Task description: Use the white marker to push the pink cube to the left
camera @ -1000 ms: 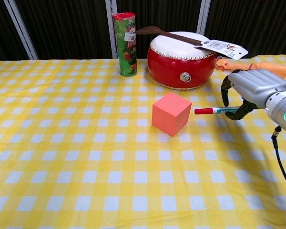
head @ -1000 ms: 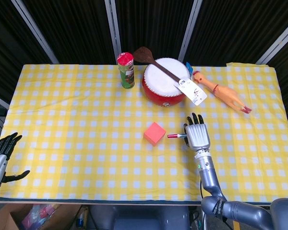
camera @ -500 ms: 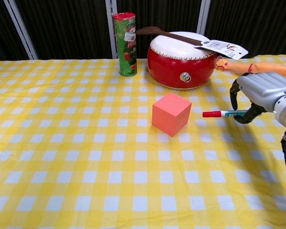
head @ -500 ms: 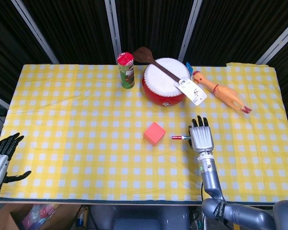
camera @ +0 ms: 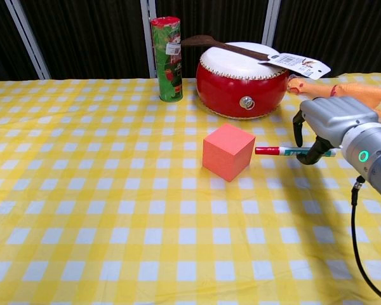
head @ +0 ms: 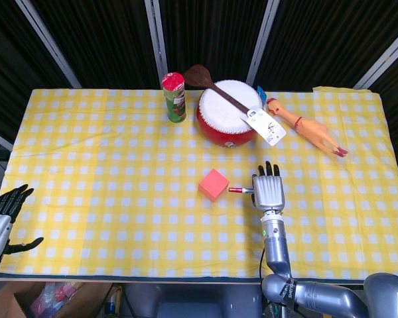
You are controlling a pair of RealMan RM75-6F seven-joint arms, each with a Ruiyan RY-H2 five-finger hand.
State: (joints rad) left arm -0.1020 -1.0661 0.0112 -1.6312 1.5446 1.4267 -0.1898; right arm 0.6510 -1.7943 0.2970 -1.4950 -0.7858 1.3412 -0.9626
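Right hand [camera: 327,130] pinches the marker [camera: 286,151] level, red tip just right of the cube [camera: 227,151] mid-surface, no clear contact; left hand [head: 3,215] idles spread, push still to do.

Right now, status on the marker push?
Right hand holds white marker, red tip just short of pink cube. Left hand open, off the table edge. Path left of cube clear.

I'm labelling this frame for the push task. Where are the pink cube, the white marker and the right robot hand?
pink cube [camera: 227,152]: chest view, front face of the block.
white marker [camera: 280,151]: chest view, exposed barrel between red cap and fingers.
right robot hand [head: 268,191]: head view, back of the hand gripping the marker.
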